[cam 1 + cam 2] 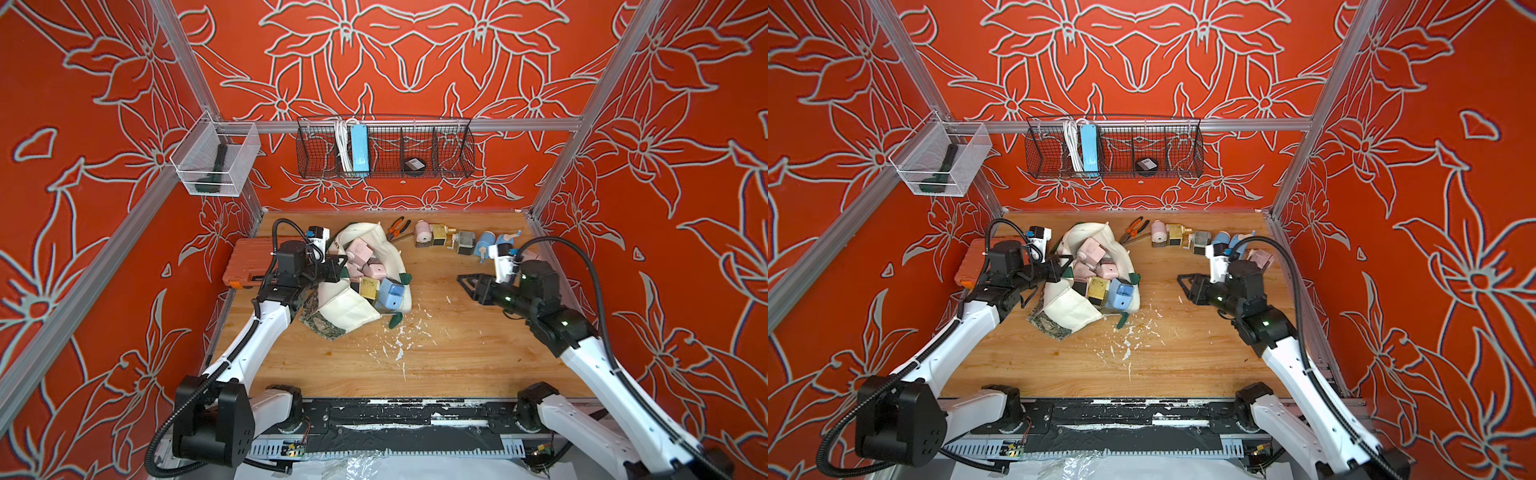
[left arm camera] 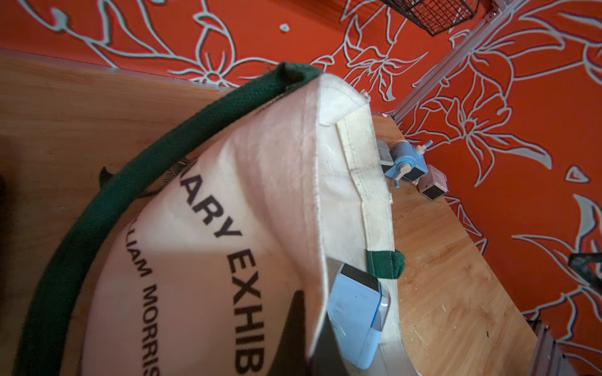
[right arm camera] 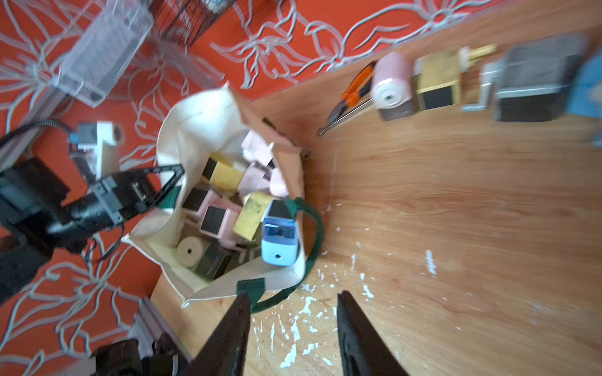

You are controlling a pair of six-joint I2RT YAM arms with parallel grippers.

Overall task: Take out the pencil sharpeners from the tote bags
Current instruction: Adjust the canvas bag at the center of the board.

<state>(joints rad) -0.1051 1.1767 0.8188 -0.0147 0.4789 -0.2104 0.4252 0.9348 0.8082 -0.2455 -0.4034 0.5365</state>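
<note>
The cream tote bag with green straps lies open at the left middle of the table. It holds several pencil sharpeners, among them a pink one, a yellow one and a blue one at the mouth. My left gripper is shut on the bag's canvas rim, with the blue sharpener just beside the jaws. More sharpeners stand in a row at the back right. My right gripper hovers open and empty right of the bag, above bare wood.
An orange tool case lies at the left edge behind my left arm. Orange-handled pliers lie at the back beside the bag. White flakes litter the table's middle. A wire basket and a clear bin hang on the walls.
</note>
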